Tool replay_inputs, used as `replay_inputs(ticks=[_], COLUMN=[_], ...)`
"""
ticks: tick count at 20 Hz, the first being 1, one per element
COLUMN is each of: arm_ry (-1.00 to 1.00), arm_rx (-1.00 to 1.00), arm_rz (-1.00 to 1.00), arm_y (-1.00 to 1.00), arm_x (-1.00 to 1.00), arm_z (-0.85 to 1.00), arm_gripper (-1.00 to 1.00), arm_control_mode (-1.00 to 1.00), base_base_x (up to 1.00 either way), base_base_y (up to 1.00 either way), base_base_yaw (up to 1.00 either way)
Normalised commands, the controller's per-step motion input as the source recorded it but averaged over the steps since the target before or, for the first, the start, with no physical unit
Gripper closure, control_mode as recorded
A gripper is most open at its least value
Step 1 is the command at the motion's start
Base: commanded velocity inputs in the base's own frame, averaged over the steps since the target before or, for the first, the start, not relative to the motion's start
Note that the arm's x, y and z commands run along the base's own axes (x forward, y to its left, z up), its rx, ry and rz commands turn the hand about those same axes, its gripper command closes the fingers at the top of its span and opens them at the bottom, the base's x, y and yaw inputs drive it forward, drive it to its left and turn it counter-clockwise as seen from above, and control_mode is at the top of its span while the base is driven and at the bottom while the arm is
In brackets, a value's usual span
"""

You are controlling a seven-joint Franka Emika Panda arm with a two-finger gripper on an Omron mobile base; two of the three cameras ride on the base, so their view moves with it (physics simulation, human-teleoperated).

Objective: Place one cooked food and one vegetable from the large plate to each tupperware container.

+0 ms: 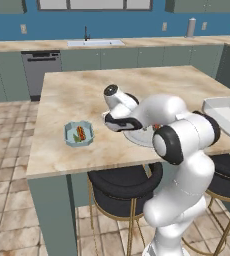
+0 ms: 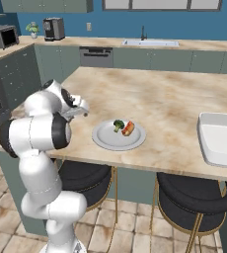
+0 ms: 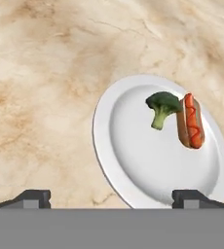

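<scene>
Your claw [image 3: 111, 197] hangs wide open and empty above the surface [image 3: 46, 73], with the large plate [image 3: 133, 165] just ahead of it and a little to the hand view's right. On that plate a broccoli floret [image 3: 161, 106] touches a hot dog [image 3: 191, 121]; the hot dog's long axis runs away from the claw, roughly along its line of sight. The small teal tub [image 1: 79, 133], on the plate's far side from the white tub [image 2: 221, 138], already holds food, so I judge this pair is meant for the white one.

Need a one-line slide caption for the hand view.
Open end effector above the marble island, facing the large plate holding broccoli and a hot dog.
</scene>
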Motion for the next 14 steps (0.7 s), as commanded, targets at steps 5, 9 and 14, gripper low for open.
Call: replay_inputs(ticks=[5,9,14], arm_ry=[0.21,0.24,0.01], arm_rx=[0.08,0.22,0.28], arm_rz=[-0.15,-0.06,-0.01], arm_y=[-1.00,-0.92,-0.40], arm_x=[0.03,0.16,0.00], arm_z=[0.12,-0.14,-0.06], arm_gripper=[-1.00,-1.00,-1.00], arm_control_mode=[-1.00,-1.00,-1.00], base_base_x=[0.00,0.00,0.00], base_base_y=[0.00,0.00,0.00], base_base_yaw=[0.00,0.00,0.00])
